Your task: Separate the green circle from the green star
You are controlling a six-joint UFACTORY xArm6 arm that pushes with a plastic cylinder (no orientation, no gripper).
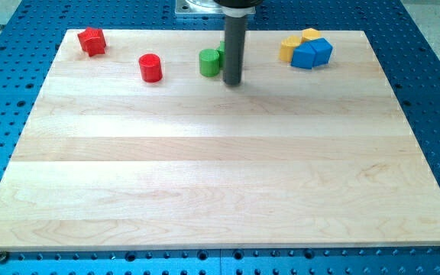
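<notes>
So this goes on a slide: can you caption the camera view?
My tip rests just right of the green circle, with the green star mostly hidden behind the rod.

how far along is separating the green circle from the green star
Done: nothing visibly; the green circle sits just to the view's left of my rod, with a sliver of green, probably the green star, peeking from behind it. In hand: my tip stands beside the circle's right. Left: opening a clear gap between the two.
</notes>
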